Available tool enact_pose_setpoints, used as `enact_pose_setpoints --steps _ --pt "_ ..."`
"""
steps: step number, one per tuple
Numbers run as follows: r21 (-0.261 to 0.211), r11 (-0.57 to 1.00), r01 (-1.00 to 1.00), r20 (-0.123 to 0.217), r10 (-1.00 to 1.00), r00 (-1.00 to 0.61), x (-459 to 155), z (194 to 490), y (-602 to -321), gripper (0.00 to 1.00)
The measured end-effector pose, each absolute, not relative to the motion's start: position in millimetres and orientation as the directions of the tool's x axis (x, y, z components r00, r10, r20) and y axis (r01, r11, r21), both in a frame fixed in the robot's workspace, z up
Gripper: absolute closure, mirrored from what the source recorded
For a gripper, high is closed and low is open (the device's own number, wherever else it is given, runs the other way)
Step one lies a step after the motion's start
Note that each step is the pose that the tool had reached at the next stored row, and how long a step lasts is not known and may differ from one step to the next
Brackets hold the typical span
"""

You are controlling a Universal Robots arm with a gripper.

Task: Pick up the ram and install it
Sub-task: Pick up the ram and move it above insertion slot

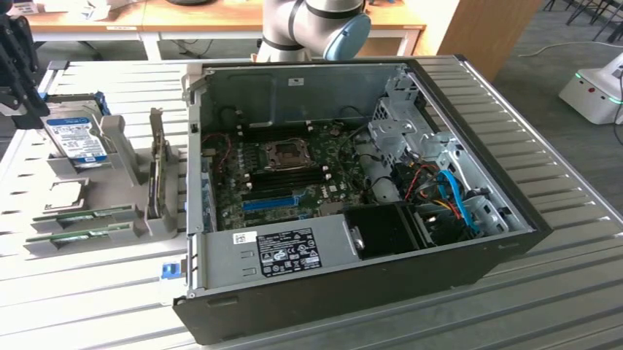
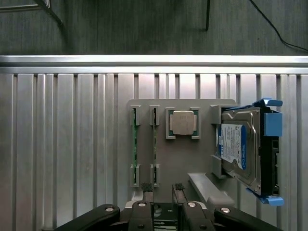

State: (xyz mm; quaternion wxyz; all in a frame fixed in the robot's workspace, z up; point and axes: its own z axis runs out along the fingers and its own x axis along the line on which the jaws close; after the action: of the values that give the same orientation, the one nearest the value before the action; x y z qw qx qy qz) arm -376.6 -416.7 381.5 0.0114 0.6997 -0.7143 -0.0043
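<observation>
- The ram (image 2: 154, 144) stands on its long edge in a slot of the grey holder (image 2: 173, 159), which sits on the ribbed worktop (image 2: 72, 144) to the exterior view's left of the open computer case (image 1: 360, 197).
- It looks light, stiff and thin, and probably fragile. The safest hold is likely across its flat faces near the middle of the upper edge, clear of the contacts.
- The fingers (image 2: 147, 188) are spread apart with nothing between them. They hover over the holder's edge, not touching the ram.
- Count: two sticks, this one and a second stick (image 2: 134, 144) beside it, one processor (image 2: 183, 122), one hard drive (image 2: 236, 149) and one case.
</observation>
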Motion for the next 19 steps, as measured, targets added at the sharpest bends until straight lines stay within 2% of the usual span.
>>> enact_pose_setpoints --steps 19 --pt "0.02 0.021 -1.0 0.01 -1.0 -0.02 -376.7 370.1 -416.7 0.71"
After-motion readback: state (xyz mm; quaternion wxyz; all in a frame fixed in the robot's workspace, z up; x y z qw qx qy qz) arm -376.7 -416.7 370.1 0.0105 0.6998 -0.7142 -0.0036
